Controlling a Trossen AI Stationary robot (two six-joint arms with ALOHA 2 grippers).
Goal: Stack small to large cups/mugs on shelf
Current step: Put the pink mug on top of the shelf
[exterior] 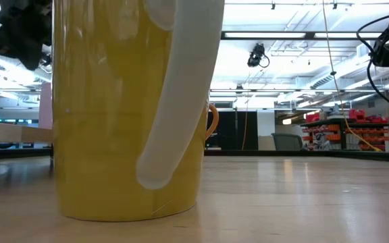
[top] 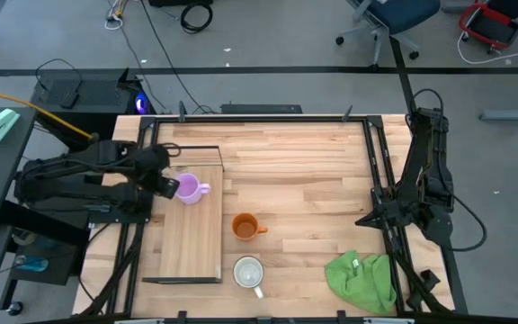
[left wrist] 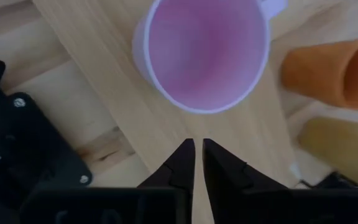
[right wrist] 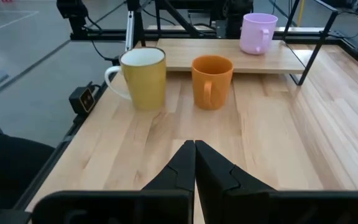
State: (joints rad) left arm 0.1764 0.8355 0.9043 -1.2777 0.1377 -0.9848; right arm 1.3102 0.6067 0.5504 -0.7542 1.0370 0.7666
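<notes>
A light purple mug (top: 188, 189) stands upright on the far part of the light-wood shelf board (top: 190, 238), its handle toward the table's right. My left gripper (top: 170, 186) hovers just left of it, its fingers (left wrist: 184, 163) almost together, short of the mug's rim (left wrist: 191, 107) and touching nothing. An orange mug (top: 244, 226) stands on the table right of the shelf. A larger mug, yellow outside and white inside (top: 248, 272), stands near the front edge. My right gripper (right wrist: 194, 148) is shut and empty at the table's right side.
A green cloth (top: 362, 280) lies crumpled at the front right. The shelf's black wire frame (top: 220, 216) runs only along its ends. In the low view the yellow mug (exterior: 127, 108) fills the left half. Bare tabletop (top: 313, 180) lies between the mugs and the right arm.
</notes>
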